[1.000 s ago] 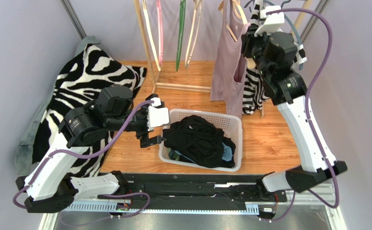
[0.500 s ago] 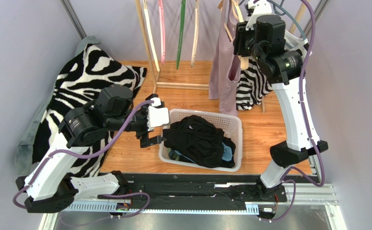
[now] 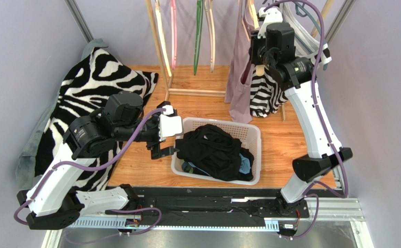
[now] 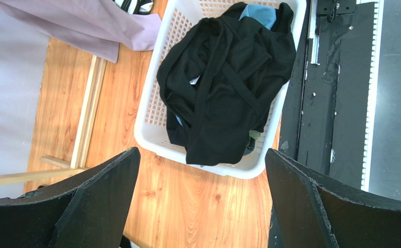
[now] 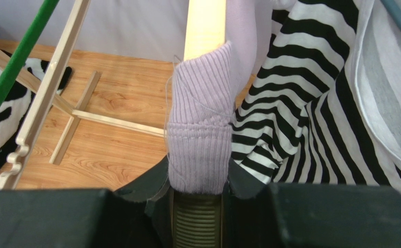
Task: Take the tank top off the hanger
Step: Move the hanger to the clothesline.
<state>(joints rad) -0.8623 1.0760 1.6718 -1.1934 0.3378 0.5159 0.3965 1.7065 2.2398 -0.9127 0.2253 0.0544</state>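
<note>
Bright, even, diffuse light; soft faint shadows; no glare; sharp focus except blurred near edge of wrist views.

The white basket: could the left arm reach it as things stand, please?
Probably yes: the left arm's open fingers hover just beside the white basket, with only bare wood between.

My right arm [image 3: 311, 119] now stands steeper, its elbow pulled in from the lower right of the top view toward the middle. Its jaws have sunk a little and slid left, carrying the tank top [image 3: 239, 88], which hangs narrower and further left. The striped garment [image 3: 264, 95] beside it follows left. The green hanger [image 3: 199, 31] has swung slightly right.
</note>
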